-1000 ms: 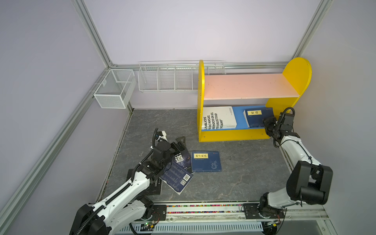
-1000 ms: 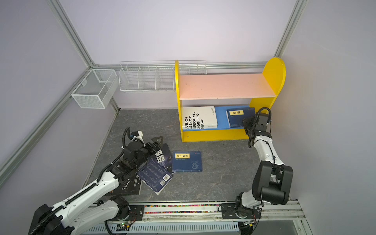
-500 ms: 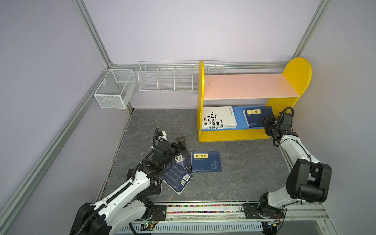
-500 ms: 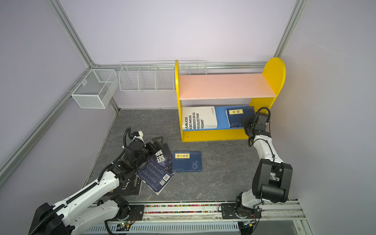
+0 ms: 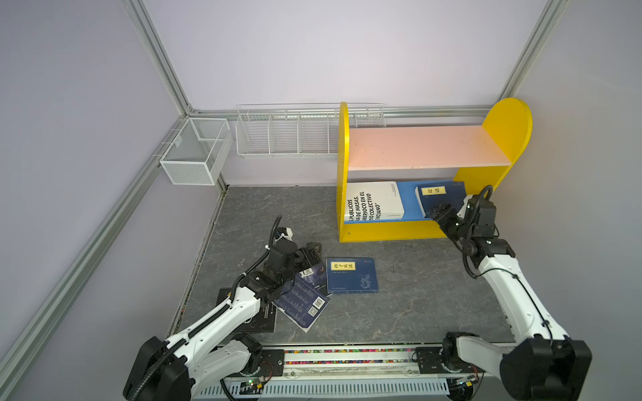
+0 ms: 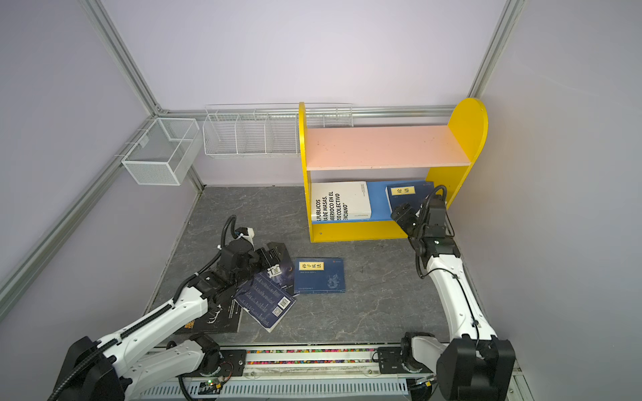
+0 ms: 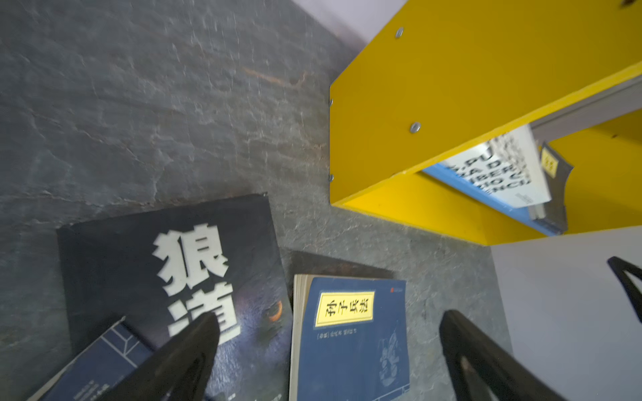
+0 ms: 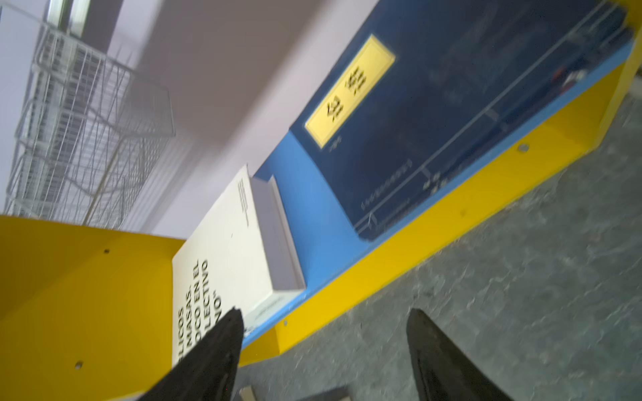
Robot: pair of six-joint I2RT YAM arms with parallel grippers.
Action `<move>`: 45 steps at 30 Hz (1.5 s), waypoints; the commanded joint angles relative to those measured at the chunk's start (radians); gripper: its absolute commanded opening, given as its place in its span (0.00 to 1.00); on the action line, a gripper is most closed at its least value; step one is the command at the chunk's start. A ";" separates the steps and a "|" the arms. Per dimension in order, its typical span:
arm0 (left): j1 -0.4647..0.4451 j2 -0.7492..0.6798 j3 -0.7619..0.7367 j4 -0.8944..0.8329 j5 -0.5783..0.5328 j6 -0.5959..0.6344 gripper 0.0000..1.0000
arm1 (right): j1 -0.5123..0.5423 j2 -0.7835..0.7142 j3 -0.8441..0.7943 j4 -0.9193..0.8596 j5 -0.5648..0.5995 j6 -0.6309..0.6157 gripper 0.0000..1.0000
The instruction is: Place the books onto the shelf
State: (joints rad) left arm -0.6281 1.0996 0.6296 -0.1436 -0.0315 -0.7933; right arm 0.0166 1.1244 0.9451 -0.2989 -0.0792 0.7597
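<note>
Right wrist view: the right hand is spread wide, holding nothing; the navy book lies flat on the bottom tier of the shelf, just beyond the hand.

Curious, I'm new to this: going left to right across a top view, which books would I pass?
Black book at the near left → barcode-side navy book → dark book with large white characters → yellow-labelled navy book on the floor → white book → shelved navy book.
</note>
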 commanded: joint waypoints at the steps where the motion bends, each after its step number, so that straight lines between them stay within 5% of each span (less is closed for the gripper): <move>1: 0.005 0.073 0.015 -0.058 0.125 0.047 0.99 | 0.067 -0.059 -0.118 -0.075 -0.002 -0.046 0.80; 6: -0.010 0.127 -0.027 0.028 0.179 0.046 0.99 | 0.196 -0.116 -0.263 -0.042 0.016 0.005 0.76; 14: -0.057 0.236 -0.025 0.062 0.190 0.052 0.99 | 0.393 -0.059 -0.393 0.079 0.092 0.031 0.46; 20: -0.092 0.367 -0.035 0.167 0.195 0.001 0.98 | 0.484 0.102 -0.399 0.208 0.102 0.019 0.33; 35: -0.105 0.474 -0.087 0.381 0.233 -0.113 0.93 | 0.570 0.507 -0.305 0.317 0.078 0.029 0.19; 45: -0.105 0.271 -0.107 0.433 0.231 -0.132 0.84 | 0.606 0.651 -0.257 0.342 0.069 0.078 0.16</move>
State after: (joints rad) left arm -0.7231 1.4376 0.5159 0.3016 0.1665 -0.9142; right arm 0.5934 1.6955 0.7258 0.1795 0.0521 0.8120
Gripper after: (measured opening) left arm 0.852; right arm 0.156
